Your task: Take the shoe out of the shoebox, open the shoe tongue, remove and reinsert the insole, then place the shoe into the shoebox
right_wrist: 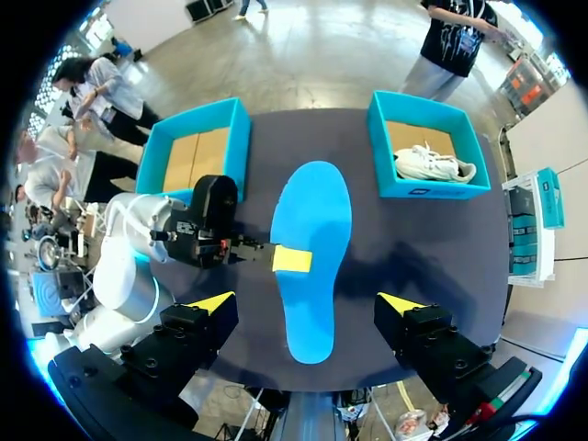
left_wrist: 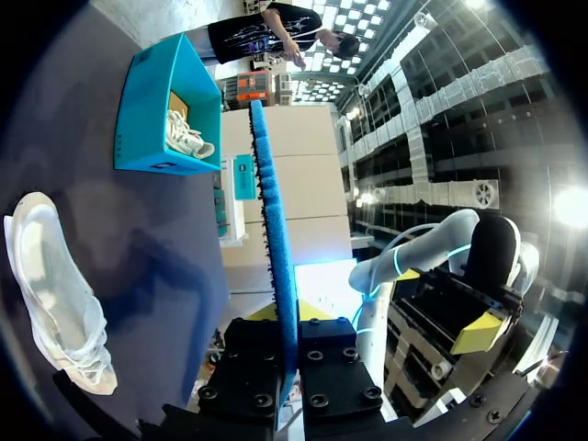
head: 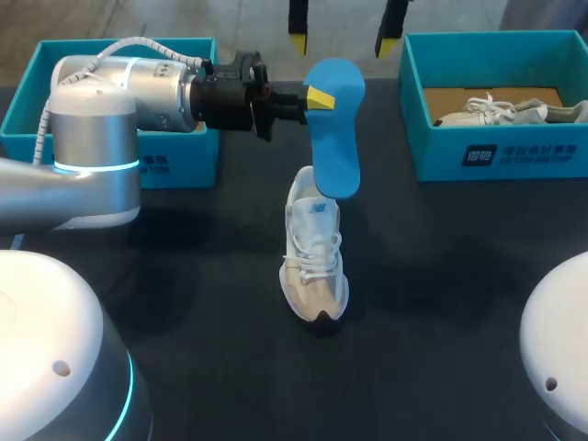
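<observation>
White-and-beige laced shoe (head: 314,257) on the dark counter (head: 441,294), with a blue foam insole (head: 335,138) held in the air above its heel.

The shoe lies in the middle of the counter, toe toward the near edge, with free surface on every side; the left teal cardboard shoebox (head: 184,165) and the right teal cardboard shoebox (head: 496,152) stand at the far corners, well apart from it. The left box is partly hidden behind the left arm, and the second white shoe (head: 496,112) in the right box is partly cut off by the box wall. Whether the low end of the insole touches the shoe, I cannot tell. The left arm reaches across horizontally and its left tool (head: 317,96) is clamped on the insole, one yellow tip on its face, the other finger hidden behind. The right tool (head: 344,39) hangs high over the far edge, fingers apart, holding nothing.
</observation>
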Available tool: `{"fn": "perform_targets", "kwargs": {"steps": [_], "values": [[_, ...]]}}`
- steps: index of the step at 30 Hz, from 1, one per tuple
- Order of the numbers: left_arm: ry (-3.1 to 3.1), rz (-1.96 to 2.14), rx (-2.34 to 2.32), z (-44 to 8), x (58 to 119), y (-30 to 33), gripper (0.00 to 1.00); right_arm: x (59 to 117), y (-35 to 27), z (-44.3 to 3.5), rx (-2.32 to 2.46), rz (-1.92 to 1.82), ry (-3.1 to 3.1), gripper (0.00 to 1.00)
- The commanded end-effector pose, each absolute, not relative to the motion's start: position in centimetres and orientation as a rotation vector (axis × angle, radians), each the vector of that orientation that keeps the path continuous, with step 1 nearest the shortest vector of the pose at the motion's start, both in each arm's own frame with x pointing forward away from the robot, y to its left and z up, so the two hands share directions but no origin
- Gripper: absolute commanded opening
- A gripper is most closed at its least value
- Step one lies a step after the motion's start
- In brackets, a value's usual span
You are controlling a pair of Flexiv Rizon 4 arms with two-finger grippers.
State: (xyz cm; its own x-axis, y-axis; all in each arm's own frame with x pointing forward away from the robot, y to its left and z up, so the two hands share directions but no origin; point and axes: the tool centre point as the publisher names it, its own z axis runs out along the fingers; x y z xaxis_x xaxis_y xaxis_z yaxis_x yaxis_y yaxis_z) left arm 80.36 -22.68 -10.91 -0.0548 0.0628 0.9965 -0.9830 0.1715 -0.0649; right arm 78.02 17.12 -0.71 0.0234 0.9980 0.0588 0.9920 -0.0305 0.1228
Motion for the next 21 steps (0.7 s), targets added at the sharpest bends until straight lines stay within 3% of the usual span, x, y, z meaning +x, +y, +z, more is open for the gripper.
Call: {"fn": "perform_targets", "kwargs": {"steps": [1,21], "values": [[-1.289,1.149,1.011,-10.92,80.34,-22.70,0.00,78.02,17.46,-0.72,2.209,0.187,2.152,1.00],[-1.289,1.149,1.011,-10.92,80.34,-22.70,0.00,78.03,18.12,-0.92,2.216,0.188,2.157,1.00]]}}
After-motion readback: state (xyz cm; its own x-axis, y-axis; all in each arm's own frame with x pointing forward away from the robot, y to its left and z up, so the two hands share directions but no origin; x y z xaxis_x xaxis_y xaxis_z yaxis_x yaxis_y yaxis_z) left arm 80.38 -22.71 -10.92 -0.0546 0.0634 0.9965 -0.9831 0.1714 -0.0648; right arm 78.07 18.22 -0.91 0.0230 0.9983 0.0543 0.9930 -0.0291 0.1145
